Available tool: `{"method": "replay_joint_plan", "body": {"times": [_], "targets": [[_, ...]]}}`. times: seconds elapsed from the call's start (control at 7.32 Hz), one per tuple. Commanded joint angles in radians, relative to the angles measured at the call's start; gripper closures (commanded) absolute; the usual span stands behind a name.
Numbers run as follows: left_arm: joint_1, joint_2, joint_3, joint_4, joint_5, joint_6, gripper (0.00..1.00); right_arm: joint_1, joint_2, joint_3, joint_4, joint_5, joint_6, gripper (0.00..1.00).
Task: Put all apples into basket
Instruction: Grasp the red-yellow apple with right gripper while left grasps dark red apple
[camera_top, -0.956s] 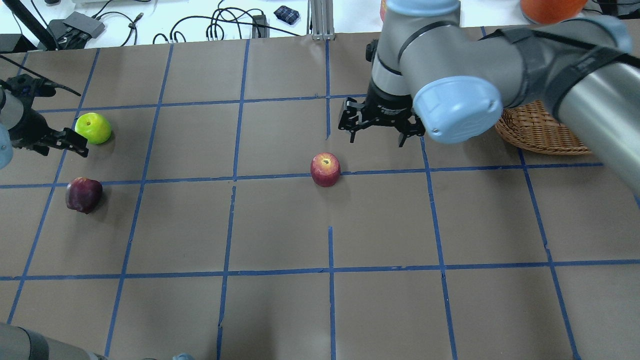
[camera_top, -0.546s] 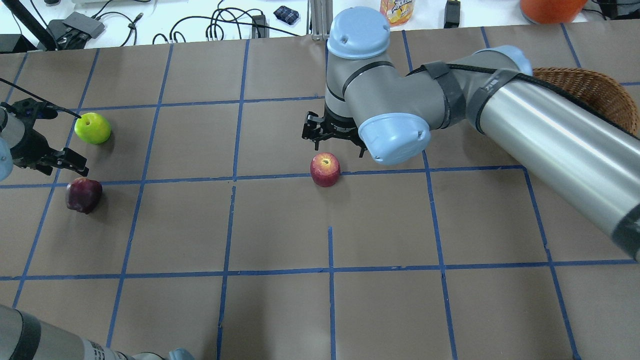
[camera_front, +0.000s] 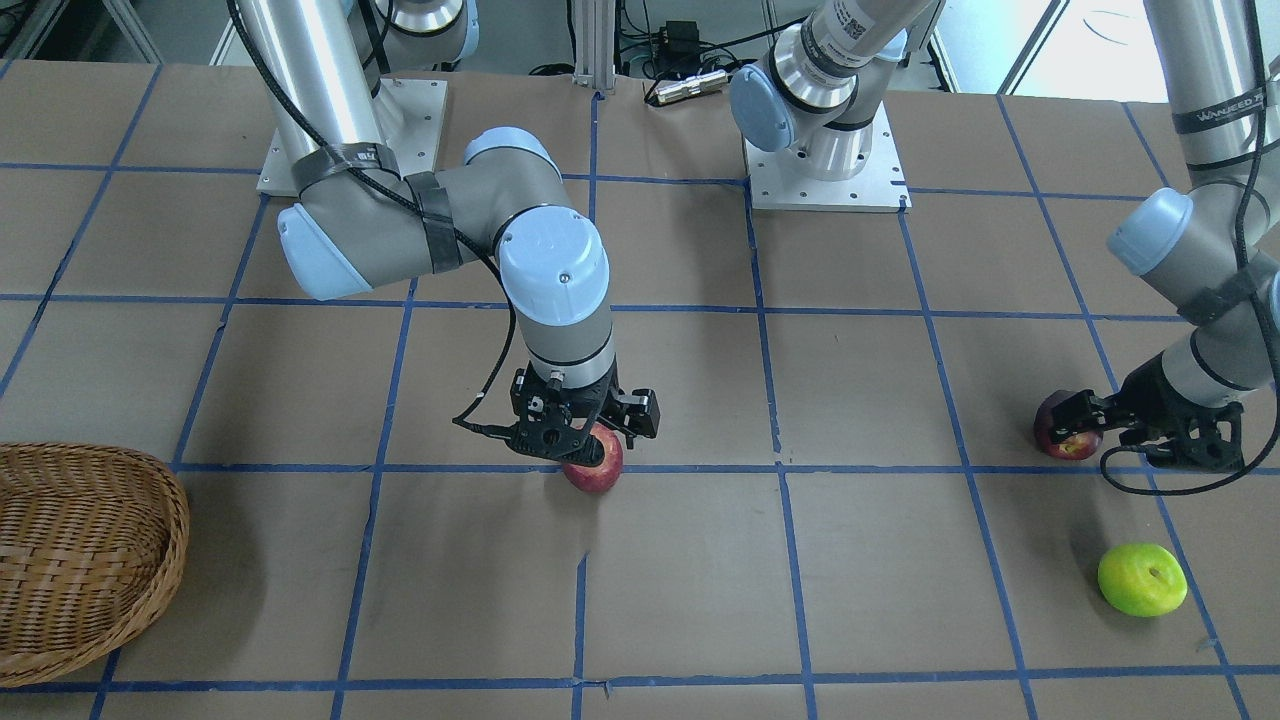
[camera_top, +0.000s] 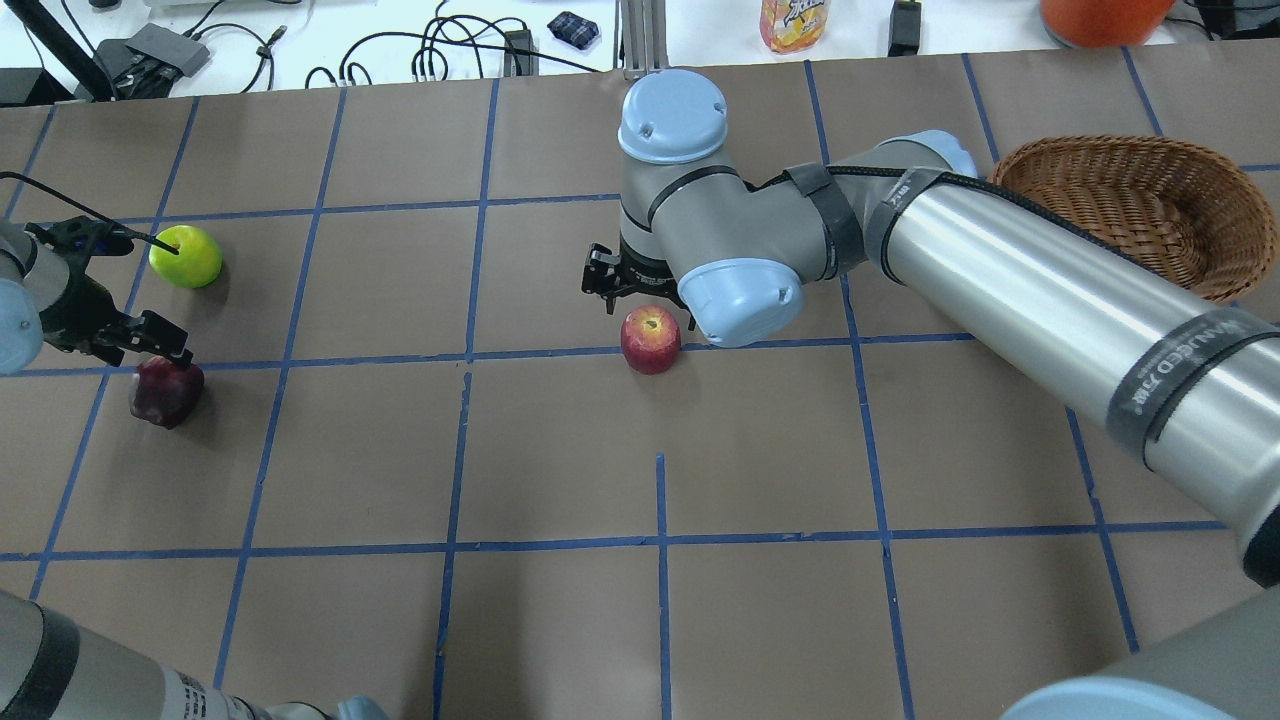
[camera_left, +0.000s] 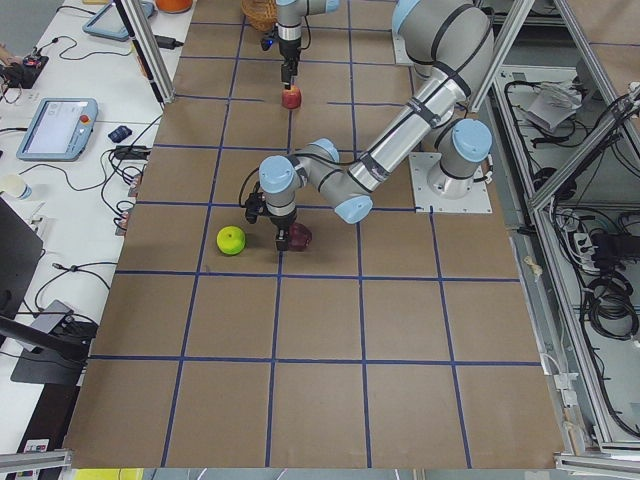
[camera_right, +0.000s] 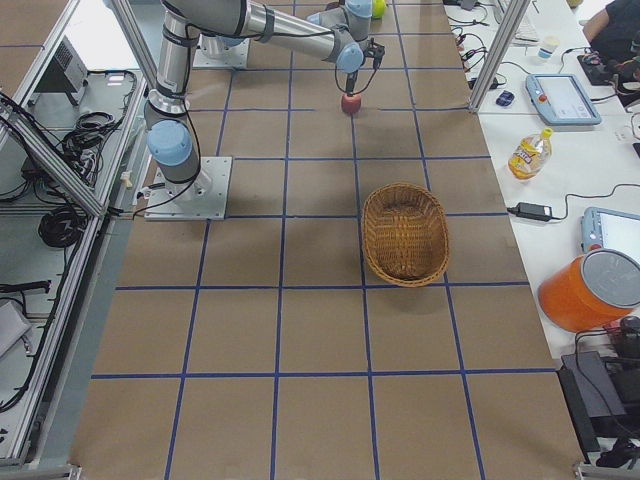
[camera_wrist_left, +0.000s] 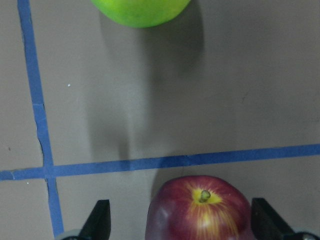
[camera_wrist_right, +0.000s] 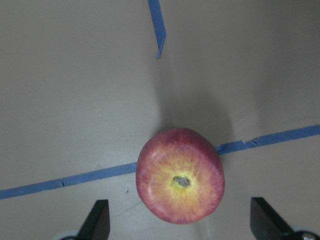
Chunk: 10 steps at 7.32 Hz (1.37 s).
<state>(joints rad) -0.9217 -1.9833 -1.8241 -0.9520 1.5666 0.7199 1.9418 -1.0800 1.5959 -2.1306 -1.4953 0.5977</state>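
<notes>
The red apple (camera_top: 650, 340) sits mid-table on a blue tape line. My right gripper (camera_front: 593, 438) hovers just above it, open, with the apple (camera_wrist_right: 180, 175) centred between the fingertips. The maroon apple (camera_top: 165, 392) lies at the left. My left gripper (camera_top: 158, 344) is open right over it, and the apple (camera_wrist_left: 200, 210) shows between the two fingers. The green apple (camera_top: 186, 256) lies just beyond it, apart from the gripper. The wicker basket (camera_top: 1130, 210) stands empty at the far right.
Brown table (camera_top: 560, 620) with a blue tape grid. My right arm's long link (camera_top: 1050, 300) stretches across the right half, in front of the basket. Cables, a bottle (camera_top: 790, 22) and an orange container (camera_top: 1100, 18) lie beyond the far edge.
My right arm swung left from near the basket to above the red apple. My left gripper moved from beside the green apple to over the maroon apple. The apples have not moved.
</notes>
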Motion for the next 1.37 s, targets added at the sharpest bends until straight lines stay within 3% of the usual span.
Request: {"method": "replay_joint_plan", "body": {"times": [0.0,0.27,0.41,0.55,0.68,0.82,0.96,1.23], "targets": [[0.003,0.003,-0.023,-0.033,-0.005,-0.010,0.00,0.000,0.049,-0.017,-0.006,-0.003,0.001,0.00],[0.004,0.003,-0.047,-0.034,-0.005,-0.010,0.00,0.000,0.080,-0.017,-0.006,-0.003,-0.002,0.00],[0.004,0.006,-0.069,-0.015,-0.007,-0.005,0.00,-0.001,0.084,-0.020,-0.011,-0.003,-0.024,0.14],[0.003,0.017,-0.051,-0.022,-0.008,0.000,0.99,-0.001,0.097,-0.019,-0.041,-0.005,-0.027,0.53],[-0.006,0.027,-0.038,-0.042,-0.005,-0.028,1.00,-0.001,0.095,-0.022,-0.041,-0.003,-0.030,0.87],[-0.019,0.044,-0.017,-0.059,-0.003,-0.034,1.00,-0.010,0.086,-0.024,-0.031,-0.003,-0.029,1.00],[-0.041,0.064,0.038,-0.133,-0.006,-0.046,1.00,-0.024,0.054,-0.037,-0.013,-0.005,-0.029,1.00],[-0.171,0.077,0.094,-0.214,-0.119,-0.307,1.00,-0.103,-0.027,-0.127,0.206,-0.008,-0.047,1.00]]}}
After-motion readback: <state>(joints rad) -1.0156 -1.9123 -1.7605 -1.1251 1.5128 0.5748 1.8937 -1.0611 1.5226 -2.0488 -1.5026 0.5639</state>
